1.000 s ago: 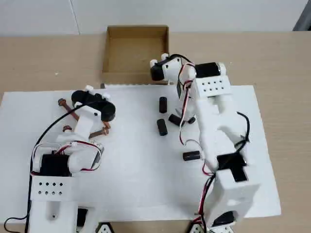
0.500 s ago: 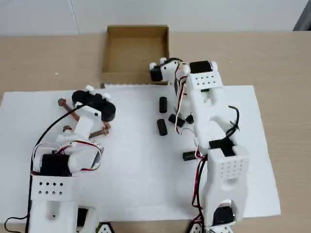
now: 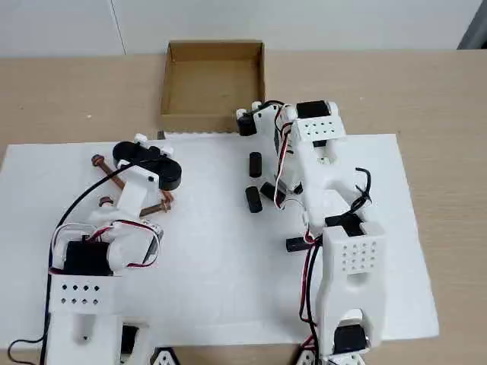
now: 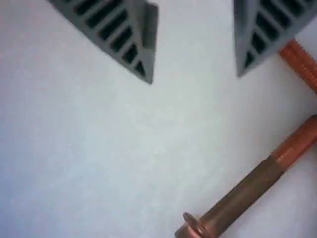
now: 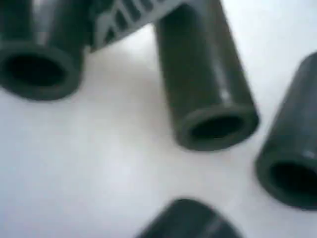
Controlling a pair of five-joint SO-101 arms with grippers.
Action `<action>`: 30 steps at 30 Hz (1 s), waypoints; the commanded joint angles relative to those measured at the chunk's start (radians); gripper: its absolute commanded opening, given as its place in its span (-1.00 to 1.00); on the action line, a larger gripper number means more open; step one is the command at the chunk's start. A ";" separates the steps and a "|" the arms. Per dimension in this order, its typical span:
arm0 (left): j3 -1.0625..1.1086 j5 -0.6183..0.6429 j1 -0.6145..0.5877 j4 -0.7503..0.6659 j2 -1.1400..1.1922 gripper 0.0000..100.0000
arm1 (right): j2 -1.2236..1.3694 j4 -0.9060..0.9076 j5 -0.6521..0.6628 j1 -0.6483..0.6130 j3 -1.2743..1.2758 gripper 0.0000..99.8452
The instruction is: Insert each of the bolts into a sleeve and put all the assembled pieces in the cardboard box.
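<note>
Left pincer, jaws apart: best centred across shank of copper bolt, clear of threaded bolt, before closing.

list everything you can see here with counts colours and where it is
cardboard box: one, brown, on the table beyond the white sheet
bolts: four showing, copper, on the sheet around the left gripper
sleeves: five showing, black, on the sheet beside and partly under the right arm
white sheet: one, white, over the near part of the table
table: one, light wood, under everything
left gripper: one, grey fingers, open, over the sheet next to two bolts
right arm: one, white, stretched over the sleeves
</note>
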 commanded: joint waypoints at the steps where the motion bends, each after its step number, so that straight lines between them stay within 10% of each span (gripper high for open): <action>1: -0.002 -0.006 0.003 -0.015 0.002 -0.79 | 0.016 -0.024 0.015 -0.004 -0.014 -0.98; 22: -0.142 -0.002 -0.003 0.118 0.012 -0.80 | -0.483 0.185 -0.147 0.053 -0.040 -0.99; 30: -0.464 0.066 -0.003 0.233 0.353 -0.91 | -0.604 0.182 -0.170 0.133 0.098 -0.99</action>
